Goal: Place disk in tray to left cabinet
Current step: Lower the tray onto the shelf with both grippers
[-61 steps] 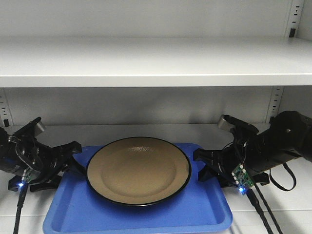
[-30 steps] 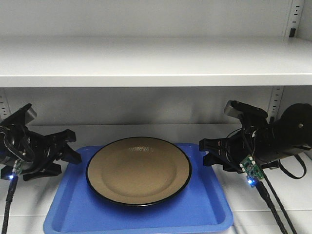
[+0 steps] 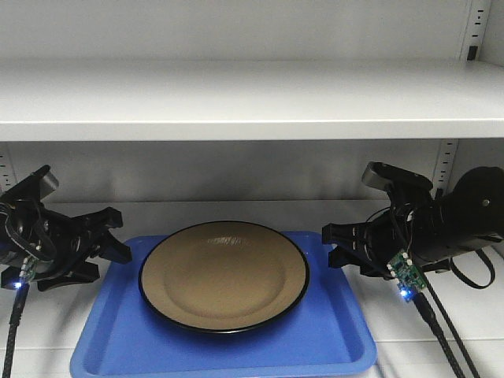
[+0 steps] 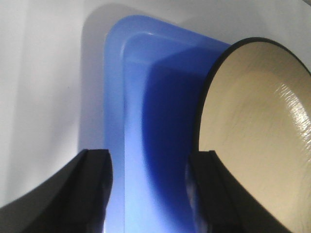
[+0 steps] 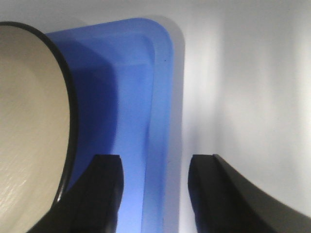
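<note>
Disk (image 3: 224, 276) on tray (image 3: 118, 339) fills the lower centre of the front view, on the cabinet (image 3: 252, 98) shelf. Left gripper (image 3: 106, 236) at left frame and right gripper (image 3: 340, 246) at right flank the tray, jaws spread, empty. No writing is legible.

Left wrist view: fingers (image 4: 95, 189) straddle the rim, disk at right.

Right wrist view: fingers (image 5: 104, 189) straddle the opposite rim, disk at left.

Tray (image 3: 220, 346) front edge cut off
</note>
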### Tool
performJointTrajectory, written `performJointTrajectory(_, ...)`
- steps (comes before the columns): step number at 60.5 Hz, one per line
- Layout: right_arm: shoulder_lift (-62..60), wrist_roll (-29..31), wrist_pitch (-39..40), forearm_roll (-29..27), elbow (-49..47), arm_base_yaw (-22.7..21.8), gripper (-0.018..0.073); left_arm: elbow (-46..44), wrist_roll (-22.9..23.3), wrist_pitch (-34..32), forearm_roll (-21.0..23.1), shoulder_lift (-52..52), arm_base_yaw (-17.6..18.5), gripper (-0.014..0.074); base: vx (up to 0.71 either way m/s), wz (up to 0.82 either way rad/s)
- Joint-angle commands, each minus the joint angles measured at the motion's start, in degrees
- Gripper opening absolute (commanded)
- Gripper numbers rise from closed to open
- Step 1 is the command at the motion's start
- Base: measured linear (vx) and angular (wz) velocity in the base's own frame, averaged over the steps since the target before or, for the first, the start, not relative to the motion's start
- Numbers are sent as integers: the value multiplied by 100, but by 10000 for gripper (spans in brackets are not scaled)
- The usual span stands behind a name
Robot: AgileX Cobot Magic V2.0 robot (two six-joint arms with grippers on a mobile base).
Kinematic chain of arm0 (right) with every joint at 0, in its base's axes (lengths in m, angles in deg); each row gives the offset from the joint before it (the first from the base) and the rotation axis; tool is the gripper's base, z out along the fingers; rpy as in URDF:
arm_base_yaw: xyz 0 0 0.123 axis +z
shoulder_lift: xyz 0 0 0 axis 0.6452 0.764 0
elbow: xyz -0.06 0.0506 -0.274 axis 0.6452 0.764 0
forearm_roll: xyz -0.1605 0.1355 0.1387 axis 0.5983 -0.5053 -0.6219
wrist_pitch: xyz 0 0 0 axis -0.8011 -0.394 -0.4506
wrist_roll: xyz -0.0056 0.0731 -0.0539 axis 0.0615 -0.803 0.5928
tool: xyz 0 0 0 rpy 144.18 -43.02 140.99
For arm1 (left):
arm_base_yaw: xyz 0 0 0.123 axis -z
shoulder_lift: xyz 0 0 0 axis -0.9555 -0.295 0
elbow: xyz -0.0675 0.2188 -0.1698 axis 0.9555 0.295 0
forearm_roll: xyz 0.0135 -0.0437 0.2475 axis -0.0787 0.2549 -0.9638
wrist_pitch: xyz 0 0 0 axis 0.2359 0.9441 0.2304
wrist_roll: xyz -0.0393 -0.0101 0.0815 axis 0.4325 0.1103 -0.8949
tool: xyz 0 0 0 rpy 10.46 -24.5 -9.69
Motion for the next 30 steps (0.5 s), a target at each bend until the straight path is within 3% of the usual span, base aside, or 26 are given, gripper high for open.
performJointTrajectory(1, -274, 63, 350, -50, -187, 0, 400, -172, -1, -200, 233, 257, 18, 489, 0, 0)
performJointTrajectory(18, -274, 63, 355, -50, -187, 0, 400, 18, -1, -206, 241, 380, -34, 488, 0, 0)
performJointTrajectory(30, -274, 63, 350, -59, -187, 0, 400, 1044, -1, -960, 236, 1157, -49, 458, 0, 0)
